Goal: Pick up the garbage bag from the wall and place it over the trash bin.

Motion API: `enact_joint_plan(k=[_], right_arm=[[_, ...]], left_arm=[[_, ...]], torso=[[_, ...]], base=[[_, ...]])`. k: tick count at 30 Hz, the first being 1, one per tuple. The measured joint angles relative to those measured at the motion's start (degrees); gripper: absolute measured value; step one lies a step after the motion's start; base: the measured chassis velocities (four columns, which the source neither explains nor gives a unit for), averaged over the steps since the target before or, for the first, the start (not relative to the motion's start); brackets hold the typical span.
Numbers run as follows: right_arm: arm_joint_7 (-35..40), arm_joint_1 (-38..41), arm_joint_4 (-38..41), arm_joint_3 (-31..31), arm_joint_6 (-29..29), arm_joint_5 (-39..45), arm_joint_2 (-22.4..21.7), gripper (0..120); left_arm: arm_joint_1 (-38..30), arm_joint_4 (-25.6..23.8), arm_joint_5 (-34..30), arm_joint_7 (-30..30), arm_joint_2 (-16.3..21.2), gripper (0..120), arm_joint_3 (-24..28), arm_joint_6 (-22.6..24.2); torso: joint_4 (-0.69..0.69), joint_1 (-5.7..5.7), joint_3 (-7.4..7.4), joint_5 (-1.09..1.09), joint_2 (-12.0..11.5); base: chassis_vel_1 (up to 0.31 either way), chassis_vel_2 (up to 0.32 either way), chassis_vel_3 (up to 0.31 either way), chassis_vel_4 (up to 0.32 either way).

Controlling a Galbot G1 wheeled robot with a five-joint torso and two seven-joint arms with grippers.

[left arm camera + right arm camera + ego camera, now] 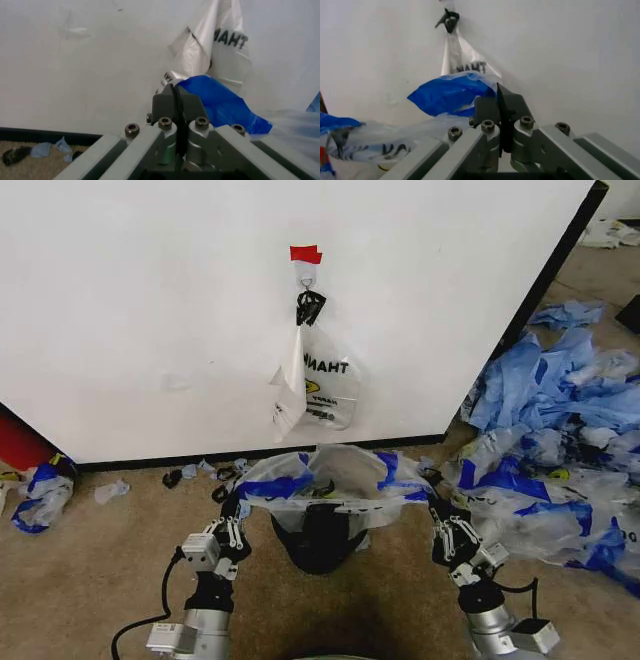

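We see garbage bag [330, 480] stretched open over trash bin [320, 538], at 6 o'clock from hook [306, 278] on wall [150, 310]. Left gripper [232, 507] clenched on bag's 9 o'clock blue edge; right gripper [437, 508] clenched on 3 o'clock edge. Lettered clear bag [318, 385] hangs from hook.

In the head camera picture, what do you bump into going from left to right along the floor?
Small blue-and-clear bag → left claw → trash bin under the garbage bag → right claw → heap of blue and clear bags.
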Motion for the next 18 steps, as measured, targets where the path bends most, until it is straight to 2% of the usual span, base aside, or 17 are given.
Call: enact_joint_plan(k=[14,18], right_arm=[[-2.0,1.8,-4.9,-1.3,0.0,0.8,2.0,0],[-2.7,2.2,-6.6,-1.2,0.0,0.8,2.7,0]], left_arm=[[0.4,3.0,-0.2,-0.6,-0.4,0,0.8,-1.2],[-0.4,5.3,0.1,-0.4,-0.7,0,1.5,-1.6]], torso=[[0.0,0.0,0.0,0.0,0.0],[0.0,0.0,0.0,0.0,0.0]], base=[[0.0,0.0,0.0,0.0],[0.0,0.0,0.0,0.0]])
